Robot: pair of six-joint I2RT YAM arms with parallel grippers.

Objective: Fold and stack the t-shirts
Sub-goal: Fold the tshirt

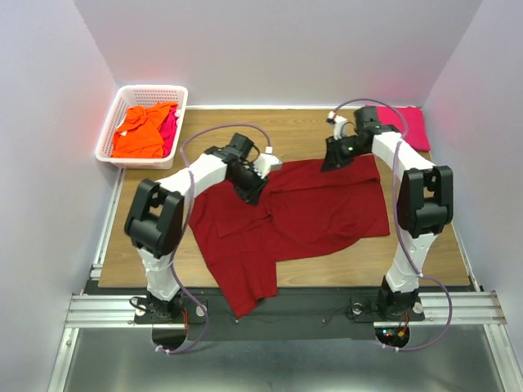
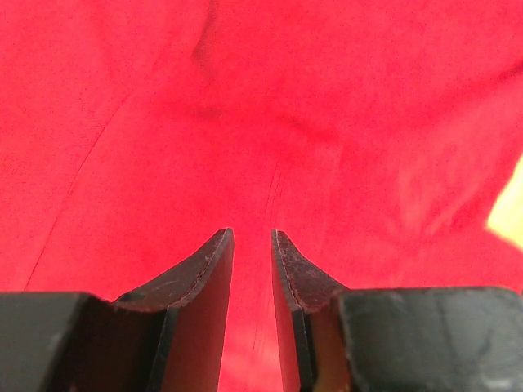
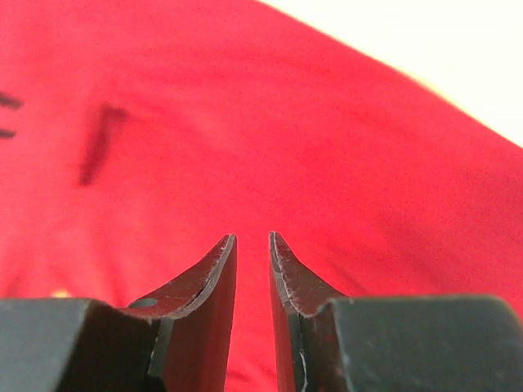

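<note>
red shirt (image 1: pixel 302 214) part-folded, frame centre; left gripper (image 2: pixel 252 237) and right gripper (image 3: pixel 252 238) slightly apart, empty. next, likely: pinch an edge, fold.

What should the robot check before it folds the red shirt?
1. The left gripper is empty: ok, jaws apart, nothing between.
2. The right gripper is empty: ok, same.
3. The dark red t-shirt is all on the table: not ok, one end hangs over the near edge.
4. Cloth smooth: not ok, creased.
5. The folded pink t-shirt is out of the way: ok, far right corner.
</note>
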